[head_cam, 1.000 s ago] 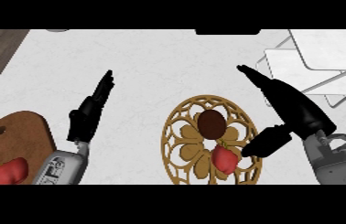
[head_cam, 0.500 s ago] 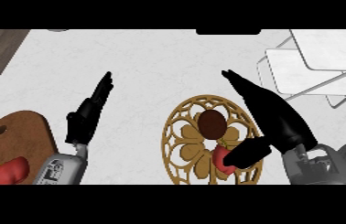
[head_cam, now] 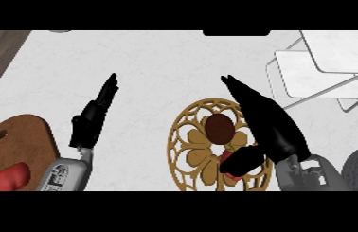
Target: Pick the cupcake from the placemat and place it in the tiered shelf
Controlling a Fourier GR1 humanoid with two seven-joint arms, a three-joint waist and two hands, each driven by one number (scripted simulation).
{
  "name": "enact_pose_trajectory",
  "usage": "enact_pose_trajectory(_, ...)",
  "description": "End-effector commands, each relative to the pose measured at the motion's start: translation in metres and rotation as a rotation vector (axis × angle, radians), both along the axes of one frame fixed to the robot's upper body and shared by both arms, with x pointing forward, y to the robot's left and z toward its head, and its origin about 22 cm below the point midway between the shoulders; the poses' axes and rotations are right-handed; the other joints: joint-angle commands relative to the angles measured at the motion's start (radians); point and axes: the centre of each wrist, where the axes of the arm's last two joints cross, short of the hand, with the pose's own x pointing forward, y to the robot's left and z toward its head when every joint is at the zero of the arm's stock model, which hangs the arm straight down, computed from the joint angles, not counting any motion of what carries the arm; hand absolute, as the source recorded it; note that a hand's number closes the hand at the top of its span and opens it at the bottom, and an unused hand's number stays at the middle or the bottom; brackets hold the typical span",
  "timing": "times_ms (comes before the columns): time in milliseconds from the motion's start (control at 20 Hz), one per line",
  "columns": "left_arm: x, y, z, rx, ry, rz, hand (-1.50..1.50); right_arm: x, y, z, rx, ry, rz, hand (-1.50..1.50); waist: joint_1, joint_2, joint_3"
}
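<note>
1. Cupcake (head_cam: 219, 127): a dark brown oval top with a separate red thing to its near side, partly under the right thumb. I cannot tell whether it is upright or tipped.
2. It sits mid placemat (head_cam: 198, 156), a round gold openwork mat on the white desk (head_cam: 161, 65).
3. Right hand (head_cam: 276, 131): open over the mat's right half, fingers straight, thumb bent in at the red thing.
4. Left hand (head_cam: 89, 122): open, well apart to the left.
5. The white tiered shelf (head_cam: 308, 79) is at far right.

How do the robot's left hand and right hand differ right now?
The left hand hangs over the counter, left of the placemat; the right hand is over the placemat's right side. The left hand looks slim, edge-on; the right hand spreads its thumb toward the red thing. Both are black, fingers straight.
</note>
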Motion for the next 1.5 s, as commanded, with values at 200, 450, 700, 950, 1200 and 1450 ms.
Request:
enact_pose_trajectory(200, -0.004, 0.007, 0.005, 0.009, -0.005, -0.005, 0.00, 0.008, 0.012, -0.010, -0.022, 0.034, -0.043, -1.50, 0.000, 0.000, 0.000)
enact_pose_trajectory(450, -0.017, -0.009, -0.005, -0.003, 0.009, -0.003, 0.00, 0.013, 0.015, -0.018, -0.045, 0.053, -0.062, -1.50, 0.001, 0.000, 0.000)
enact_pose_trajectory(700, -0.006, 0.010, 0.004, -0.014, -0.011, -0.017, 0.00, -0.002, 0.010, -0.036, -0.077, 0.082, -0.044, -1.50, -0.001, 0.000, 0.000)
enact_pose_trajectory(950, -0.009, 0.006, -0.014, -0.002, 0.008, -0.007, 0.00, 0.014, 0.028, -0.066, -0.118, 0.088, -0.044, -1.50, 0.002, 0.002, 0.000)
enact_pose_trajectory(1200, -0.011, 0.001, 0.010, -0.009, 0.010, -0.005, 0.00, 0.022, 0.036, -0.063, -0.142, 0.092, -0.047, -1.50, 0.003, 0.001, 0.000)
enact_pose_trajectory(1450, 0.006, -0.004, 0.012, -0.012, 0.006, -0.006, 0.00, 0.028, 0.003, -0.073, -0.150, 0.093, -0.064, -1.50, 0.000, 0.001, 0.000)
